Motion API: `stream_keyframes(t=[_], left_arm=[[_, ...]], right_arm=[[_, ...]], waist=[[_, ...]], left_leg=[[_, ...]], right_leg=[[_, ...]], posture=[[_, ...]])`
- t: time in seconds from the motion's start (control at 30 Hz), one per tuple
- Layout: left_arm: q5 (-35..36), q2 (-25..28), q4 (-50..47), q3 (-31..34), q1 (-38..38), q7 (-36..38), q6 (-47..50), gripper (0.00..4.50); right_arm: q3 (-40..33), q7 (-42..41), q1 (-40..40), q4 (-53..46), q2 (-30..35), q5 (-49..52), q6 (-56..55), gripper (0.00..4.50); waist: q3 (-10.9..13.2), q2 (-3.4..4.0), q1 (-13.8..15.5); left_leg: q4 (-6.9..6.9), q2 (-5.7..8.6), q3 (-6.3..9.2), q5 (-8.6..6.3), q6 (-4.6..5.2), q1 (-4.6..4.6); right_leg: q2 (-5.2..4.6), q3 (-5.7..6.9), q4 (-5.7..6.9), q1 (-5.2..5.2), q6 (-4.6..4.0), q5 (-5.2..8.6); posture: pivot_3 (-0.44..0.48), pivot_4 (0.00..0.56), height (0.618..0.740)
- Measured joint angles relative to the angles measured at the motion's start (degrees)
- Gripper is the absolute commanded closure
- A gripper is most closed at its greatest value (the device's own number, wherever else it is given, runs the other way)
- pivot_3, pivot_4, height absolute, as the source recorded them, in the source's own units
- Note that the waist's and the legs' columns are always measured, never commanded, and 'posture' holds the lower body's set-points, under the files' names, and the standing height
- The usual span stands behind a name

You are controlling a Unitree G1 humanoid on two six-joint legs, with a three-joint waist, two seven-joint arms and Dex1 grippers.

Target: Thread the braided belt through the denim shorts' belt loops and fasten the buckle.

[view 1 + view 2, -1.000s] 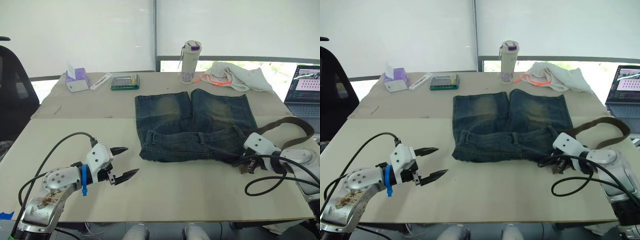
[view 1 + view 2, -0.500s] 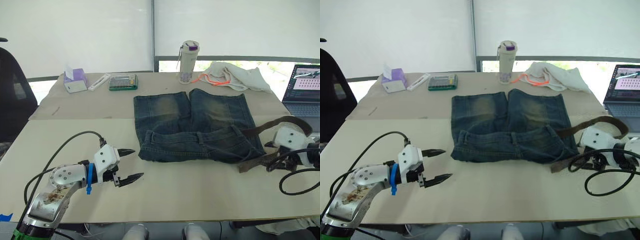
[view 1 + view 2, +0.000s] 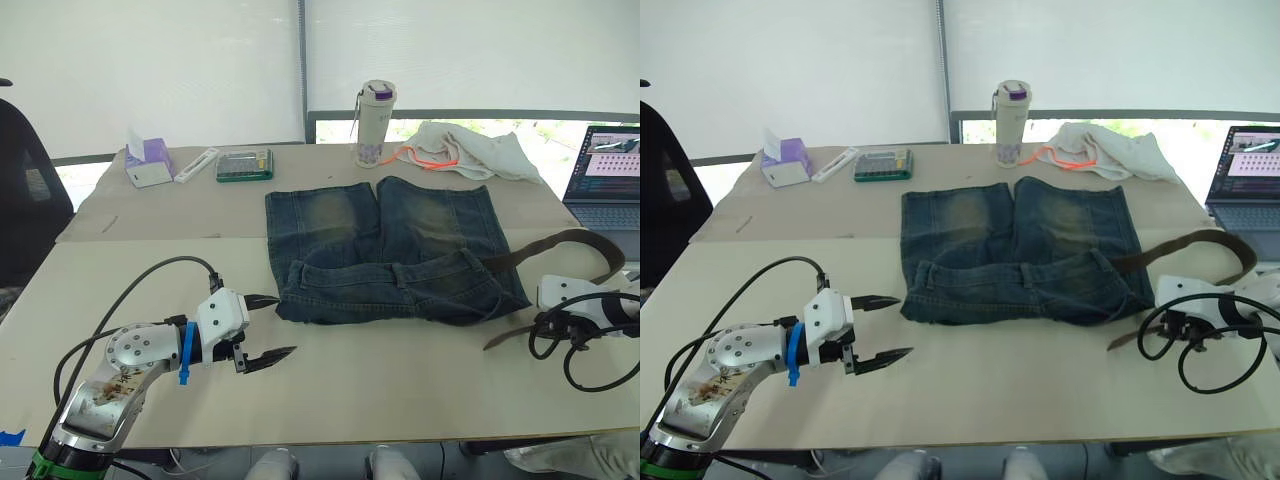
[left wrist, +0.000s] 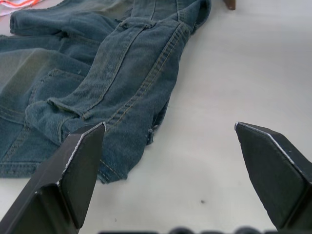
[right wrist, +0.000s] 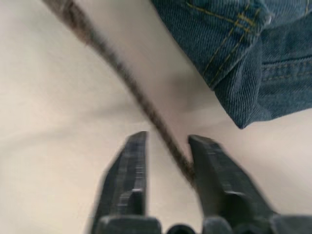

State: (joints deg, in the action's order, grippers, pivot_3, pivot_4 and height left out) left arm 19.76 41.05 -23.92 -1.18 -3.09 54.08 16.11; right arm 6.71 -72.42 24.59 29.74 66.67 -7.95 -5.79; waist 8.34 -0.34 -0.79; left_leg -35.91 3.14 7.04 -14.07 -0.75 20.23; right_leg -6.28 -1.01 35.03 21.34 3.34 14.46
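The denim shorts [image 3: 385,250] lie flat mid-table. The braided belt [image 3: 560,243] curves off their right edge. The left gripper [image 3: 262,330] hovers wide open and empty, near-left of the shorts. The right gripper [image 5: 165,161], slightly parted, straddles the belt's end.

Dark blue denim shorts [image 3: 385,250] with yellowish faded patches; dark brown braided belt [image 3: 560,244]; white cloth [image 3: 470,152].
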Motion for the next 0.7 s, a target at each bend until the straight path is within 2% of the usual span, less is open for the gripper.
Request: stream_keyframes(t=[0.03, 0.13, 0.23, 0.33, 0.4, 0.53, 0.7], left_arm=[[0.0, -0.2, 0.0, 0.0, 0.0, -0.1, 0.0, 0.00], [0.2, -1.3, 0.0, -0.1, -0.3, -0.7, 0.3, 0.00], [0.7, -3.8, -0.4, -0.4, -0.9, -3.5, 3.1, 0.00], [3.9, -7.4, -1.3, -0.5, -1.3, -5.3, 6.2, 0.00], [6.8, -13.2, -1.3, -2.2, -3.3, -7.0, 7.7, 0.00], [7.7, -17.6, 0.1, -5.8, -6.3, -7.5, 8.2, 0.00], [10.2, -23.9, 4.6, -8.1, -12.5, -7.8, 10.4, 0.00]], right_arm=[[-0.1, 0.1, -0.1, 0.0, 0.0, 0.2, -0.1, 4.46], [-1.5, -1.7, -1.2, -1.7, 0.0, 2.9, 1.5, 4.46], [-4.6, -7.4, -5.1, -10.0, 0.8, 10.4, 10.3, 4.46], [-8.4, -11.2, -7.4, -20.4, 1.8, 20.3, 24.9, 4.46], [-10.6, -11.0, -5.1, -29.8, -0.8, 30.3, 38.1, 4.46], [-10.3, -8.5, -2.5, -37.1, -4.6, 37.6, 47.9, 4.46], [-4.7, -6.9, -0.8, -40.0, -7.9, 37.5, 48.9, 4.46]], waist=[[0.0, 0.00, 0.0], [0.0, 0.00, 0.0], [0.0, 0.03, 0.1], [0.0, 0.06, 0.1], [0.0, 0.01, -0.1], [0.0, -0.09, 0.5], [0.0, -0.11, 1.4]], left_leg=[[0.00, 0.00, 0.00, 0.00, 0.00, 0.00], [0.00, 0.00, 0.00, 0.00, 0.00, 0.00], [-0.02, -0.01, 0.07, 0.00, 0.01, 0.02], [-0.06, -0.02, 0.10, -0.01, 0.02, 0.03], [-0.09, -0.06, 0.10, -0.01, 0.02, 0.01], [-0.15, 0.01, 0.13, -0.01, 0.02, 0.04], [-0.36, 0.10, 0.12, -0.05, 0.07, 0.16]], right_leg=[[0.00, 0.00, 0.00, 0.00, 0.00, 0.00], [0.00, 0.00, 0.01, -0.01, 0.00, 0.00], [0.00, 0.00, 0.01, -0.04, 0.01, -0.01], [-0.02, 0.00, 0.02, -0.05, 0.03, -0.02], [0.03, -0.03, 0.03, -0.13, 0.04, -0.03], [0.07, 0.07, 0.01, -0.13, 0.07, -0.02], [0.01, 0.08, -0.03, -0.07, 0.18, -0.07]], posture=[[0.000, 0.150, 0.740], [0.000, 0.150, 0.740], [0.000, 0.150, 0.740], [0.000, 0.150, 0.740], [0.000, 0.150, 0.740], [0.000, 0.150, 0.740], [0.000, 0.150, 0.740]])
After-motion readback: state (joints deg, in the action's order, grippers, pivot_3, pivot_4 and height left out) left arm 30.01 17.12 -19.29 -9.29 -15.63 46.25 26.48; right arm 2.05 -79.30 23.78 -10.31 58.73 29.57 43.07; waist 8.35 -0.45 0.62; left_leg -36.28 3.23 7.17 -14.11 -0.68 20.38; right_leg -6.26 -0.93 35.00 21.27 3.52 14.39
